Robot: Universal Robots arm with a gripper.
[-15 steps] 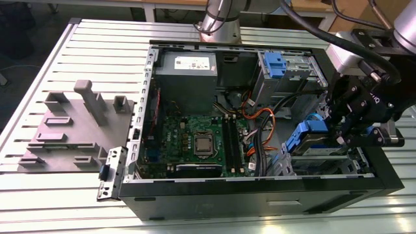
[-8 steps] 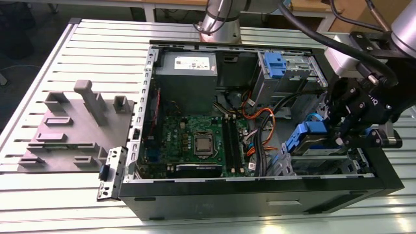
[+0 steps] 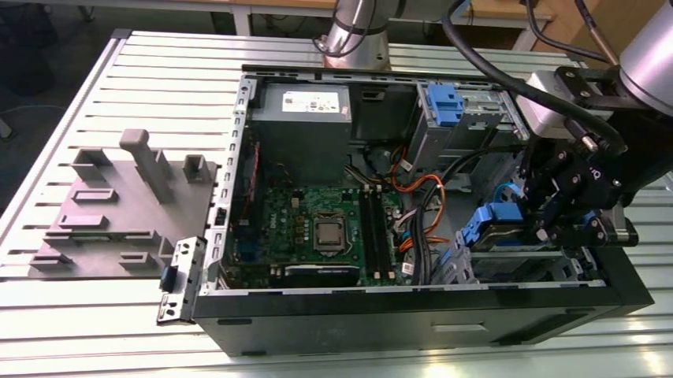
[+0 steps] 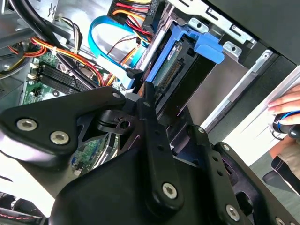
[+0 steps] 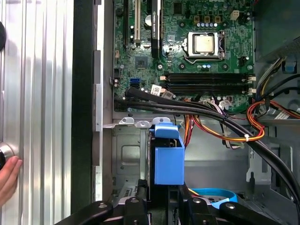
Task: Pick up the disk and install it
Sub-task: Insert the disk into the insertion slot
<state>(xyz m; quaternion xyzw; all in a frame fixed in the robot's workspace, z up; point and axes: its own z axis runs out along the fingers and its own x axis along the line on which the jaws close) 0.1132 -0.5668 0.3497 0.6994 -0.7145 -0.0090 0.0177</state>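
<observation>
1. Nearest the wrist, I read the gripper (image 5: 165,213) as closed on the disk (image 5: 168,161). In the first wrist view the fingers (image 5: 191,208) sit narrow, one on each flat side of the drive, and the blue carrier frame projects forward from between them. The second wrist view shows the same disk (image 4: 180,70) just past the black linkage, with its connector edge exposed.

2. Pick-up status: done, in my judgement. The disk is carried on edge, with no other support that I can see.

3. Install status: not done. In the exterior view the gripper (image 3: 552,224) holds the disk (image 3: 492,228) tilted, just above the metal drive bay (image 3: 526,268). The bay is in the corner of the open computer case (image 3: 421,323), at the exterior view's right. The disk is not seated in the bay. I cannot tell whether its lower edge touches the bay rails.

4. Beyond the disk, a black cable bundle (image 5: 187,110) and orange-and-yellow wires (image 5: 262,133) cross between the bay and the motherboard (image 5: 206,70). A blue data cable (image 4: 105,33) loops beside the carrier.

5. Farther out, the case rests on the slatted table (image 3: 158,63). A person's hand (image 5: 7,180) lies by the table surface, well apart from the fingers.
</observation>
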